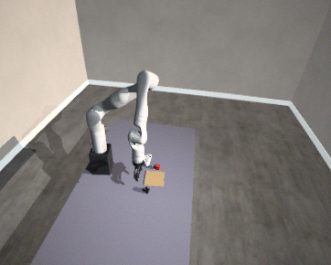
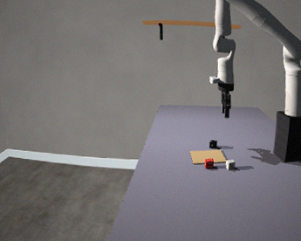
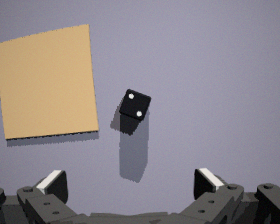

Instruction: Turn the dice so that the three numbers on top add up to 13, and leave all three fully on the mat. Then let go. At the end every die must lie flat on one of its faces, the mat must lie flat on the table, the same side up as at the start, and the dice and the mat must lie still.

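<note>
The tan mat (image 2: 208,156) lies flat on the purple table. The black die (image 3: 135,111) lies on the table just off one mat edge, with two white pips up; it also shows in the exterior view (image 2: 213,144). The red die (image 2: 209,163) sits at the opposite mat edge; I cannot tell whether it rests on the mat. The white die (image 2: 230,164) lies on the table beside the red one, off the mat. My gripper (image 3: 130,185) hangs well above the table, open and empty, with the black die below and ahead of the fingers. It also shows in the exterior view (image 2: 226,111).
The arm's black base (image 2: 290,136) stands on the table's edge near the mat. A tan shelf with a black peg (image 2: 190,24) hangs on the far wall.
</note>
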`<state>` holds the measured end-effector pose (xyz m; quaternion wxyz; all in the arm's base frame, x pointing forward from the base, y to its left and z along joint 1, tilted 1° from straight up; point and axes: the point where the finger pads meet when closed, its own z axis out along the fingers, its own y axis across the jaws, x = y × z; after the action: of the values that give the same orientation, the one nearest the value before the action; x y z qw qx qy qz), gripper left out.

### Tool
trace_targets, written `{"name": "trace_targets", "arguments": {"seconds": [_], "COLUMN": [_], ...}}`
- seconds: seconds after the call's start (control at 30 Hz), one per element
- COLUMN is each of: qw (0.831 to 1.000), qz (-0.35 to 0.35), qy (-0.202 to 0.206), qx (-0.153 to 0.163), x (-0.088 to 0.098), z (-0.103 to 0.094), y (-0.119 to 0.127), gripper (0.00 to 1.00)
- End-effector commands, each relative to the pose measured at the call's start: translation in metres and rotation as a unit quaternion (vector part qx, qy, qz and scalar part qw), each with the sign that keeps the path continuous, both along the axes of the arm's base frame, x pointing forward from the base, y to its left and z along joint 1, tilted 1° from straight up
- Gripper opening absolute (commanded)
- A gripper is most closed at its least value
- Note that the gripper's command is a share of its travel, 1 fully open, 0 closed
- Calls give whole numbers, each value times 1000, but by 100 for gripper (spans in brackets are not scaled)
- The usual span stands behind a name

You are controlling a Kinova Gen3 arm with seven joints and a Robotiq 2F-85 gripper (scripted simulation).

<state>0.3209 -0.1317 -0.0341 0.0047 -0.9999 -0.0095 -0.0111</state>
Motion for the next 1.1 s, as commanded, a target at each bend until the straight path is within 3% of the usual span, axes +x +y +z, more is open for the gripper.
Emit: {"name": "trace_targets", "arguments": {"seconds": [0.0, 1.07], "qw": [1000, 1000], "qz": [3, 9], "qy": [-1, -1], "qx": [-1, -3], "x": [1, 1], "z": [2, 4], "y": [1, 2], "gripper": [100, 100]}}
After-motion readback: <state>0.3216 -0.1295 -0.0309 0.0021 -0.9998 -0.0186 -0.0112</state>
